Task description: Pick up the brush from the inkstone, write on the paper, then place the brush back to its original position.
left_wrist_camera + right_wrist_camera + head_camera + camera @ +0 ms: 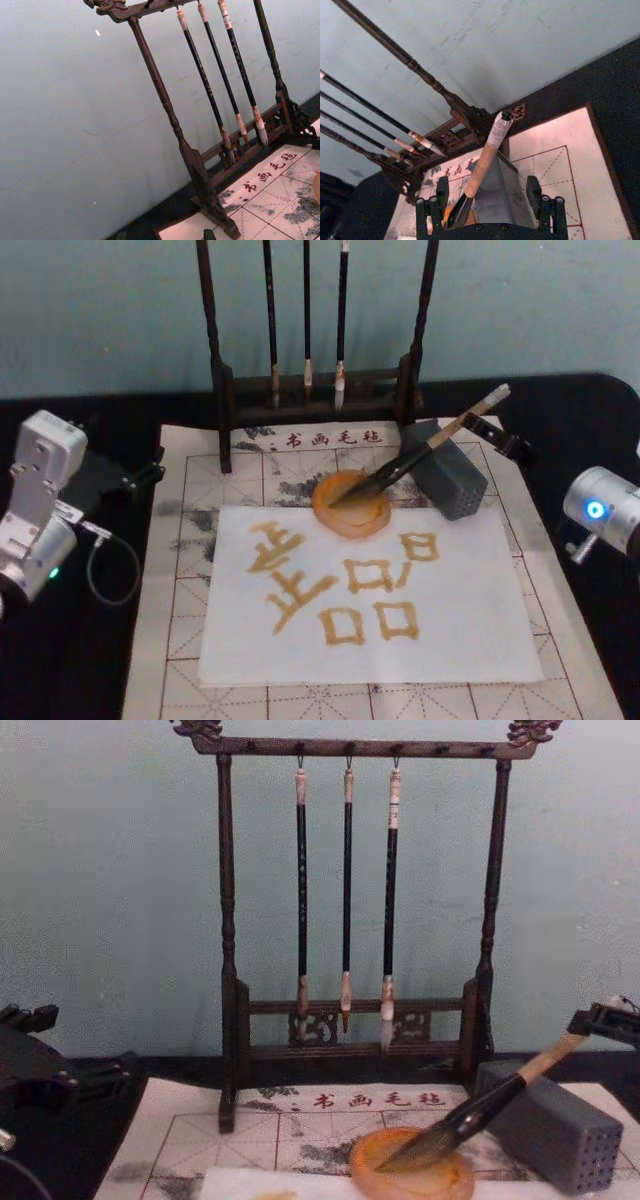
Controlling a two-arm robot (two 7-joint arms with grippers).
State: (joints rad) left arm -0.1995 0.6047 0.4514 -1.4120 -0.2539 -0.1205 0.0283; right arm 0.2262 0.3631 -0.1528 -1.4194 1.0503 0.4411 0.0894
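Note:
The brush point(430, 445) lies slanted, its dark bristles in the round orange inkstone point(330, 520) and its tan handle resting on a grey block point(455, 485). The white paper point(450, 640) in front of the inkstone carries several yellow-brown characters. My right gripper point(512, 445) is open just behind the brush's white end cap, holding nothing. In the right wrist view its fingers point(440, 200) stand wide apart with the brush point(485, 155) between their lines. From the chest, the brush point(480, 1110) dips into the inkstone point(400, 1175) and the right gripper point(610, 1018) sits by its end. My left gripper point(145, 475) is parked at the mat's left.
A dark wooden rack point(225, 390) with three thin hanging brushes point(306, 320) stands behind the inkstone. The cream felt mat point(180, 640) with a red grid lies under the paper on a black table. A cable loops by my left arm point(110, 560).

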